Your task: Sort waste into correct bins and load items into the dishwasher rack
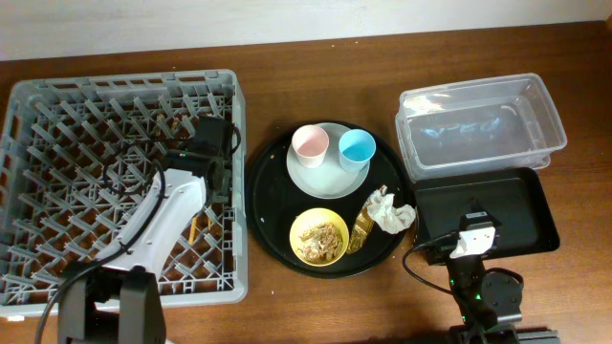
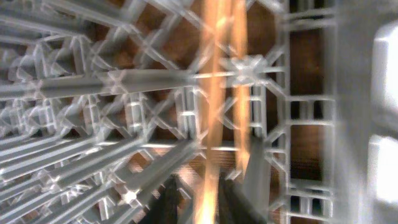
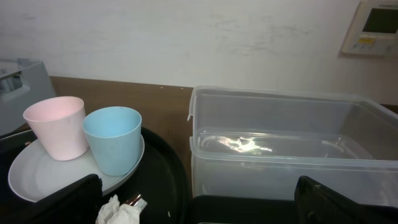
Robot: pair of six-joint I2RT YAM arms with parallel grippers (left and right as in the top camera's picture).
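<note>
My left gripper (image 1: 212, 143) is low inside the grey dishwasher rack (image 1: 57, 115), shut on the wooden chopsticks (image 2: 214, 93), which run blurred from the jaws (image 2: 202, 193) over the rack lattice (image 2: 93, 81). The pink cup (image 1: 310, 145) and blue cup (image 1: 357, 148) stand on the pale plate (image 1: 325, 180). The yellow bowl (image 1: 298, 222) holds food scraps (image 1: 320, 239). The white napkin (image 1: 387, 212) and gold wrapper (image 1: 363, 229) lie beside it. My right gripper (image 1: 473, 225) is open and empty (image 3: 199, 199) over the shallow black tray (image 1: 521, 196), facing the clear tub (image 1: 411, 100).
The plate, bowl, napkin and wrapper all sit on a big round black tray (image 1: 273, 172) between the rack and the bins. The right wrist view shows both cups (image 3: 56, 124), the napkin (image 3: 115, 211), the clear tub (image 3: 280, 143) and a wall behind.
</note>
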